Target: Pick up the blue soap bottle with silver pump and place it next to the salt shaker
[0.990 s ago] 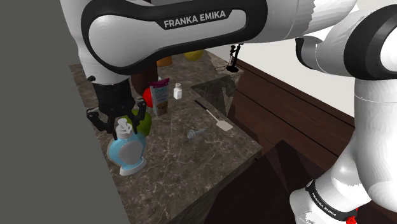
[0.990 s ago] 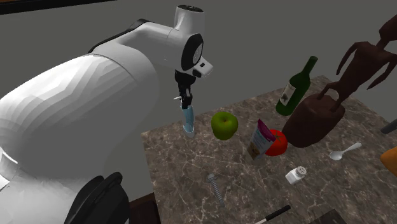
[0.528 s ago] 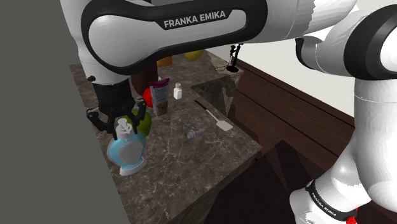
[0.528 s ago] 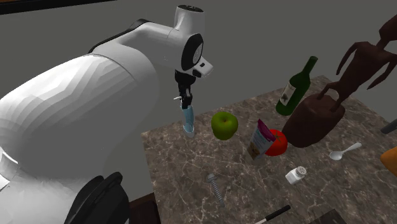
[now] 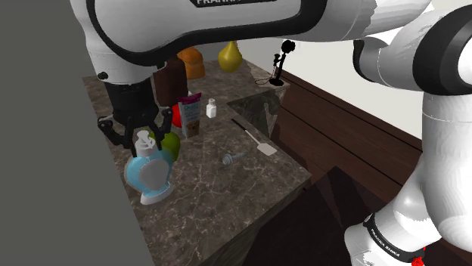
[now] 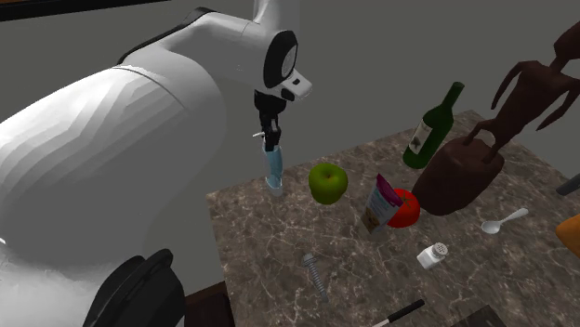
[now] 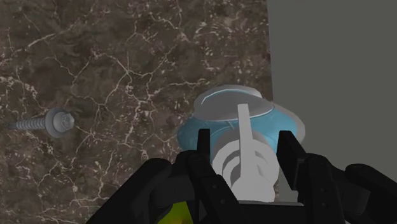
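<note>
The blue soap bottle (image 5: 149,172), round and light blue with a pale pump, hangs upright near the dark marble counter's (image 5: 219,196) edge at the shoulder view's left. My gripper (image 5: 143,139) is shut on its pump from above, and the base sits very close over the stone. In the wrist view my fingers (image 7: 203,149) clasp the pump (image 7: 245,162) with the blue body (image 7: 210,127) below. The second exterior view shows the bottle (image 6: 273,169) edge-on beneath the gripper (image 6: 270,141). The small white salt shaker (image 5: 212,109) (image 6: 431,255) stands farther along the counter.
A green apple (image 6: 327,183) sits right beside the bottle. Beyond it are a pouch (image 6: 381,204), a red tomato (image 6: 403,208), a brown statue (image 6: 460,176), a green wine bottle (image 6: 433,127) and a spoon (image 6: 504,220). A screw (image 5: 230,158) and a spatula (image 5: 253,137) lie mid-counter. A grey wall borders the counter.
The arm has risen, taking the soap bottle slightly upward and a little toward the shoulder view's left. Everything else on the counter is where it was.
</note>
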Motion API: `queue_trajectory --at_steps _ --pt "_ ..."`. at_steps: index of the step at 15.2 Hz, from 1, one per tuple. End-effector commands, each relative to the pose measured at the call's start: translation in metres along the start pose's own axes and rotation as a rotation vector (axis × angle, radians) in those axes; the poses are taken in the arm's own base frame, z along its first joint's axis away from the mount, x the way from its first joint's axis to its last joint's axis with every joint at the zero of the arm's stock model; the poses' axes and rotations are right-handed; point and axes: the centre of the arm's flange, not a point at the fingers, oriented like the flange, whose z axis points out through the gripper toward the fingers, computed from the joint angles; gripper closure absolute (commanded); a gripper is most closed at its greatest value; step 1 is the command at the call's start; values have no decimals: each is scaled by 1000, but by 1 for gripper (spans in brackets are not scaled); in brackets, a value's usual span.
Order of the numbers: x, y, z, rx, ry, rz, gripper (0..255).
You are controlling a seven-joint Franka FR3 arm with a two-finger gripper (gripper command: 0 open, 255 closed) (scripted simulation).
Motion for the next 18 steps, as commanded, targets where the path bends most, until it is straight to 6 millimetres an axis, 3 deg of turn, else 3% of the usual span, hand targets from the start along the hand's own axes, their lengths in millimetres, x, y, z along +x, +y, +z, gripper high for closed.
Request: queue_trajectory --at_steps 1,18 --pt "-2 0 -11 0 0 0 255" --pt "-13 1 -100 0 0 0 255"
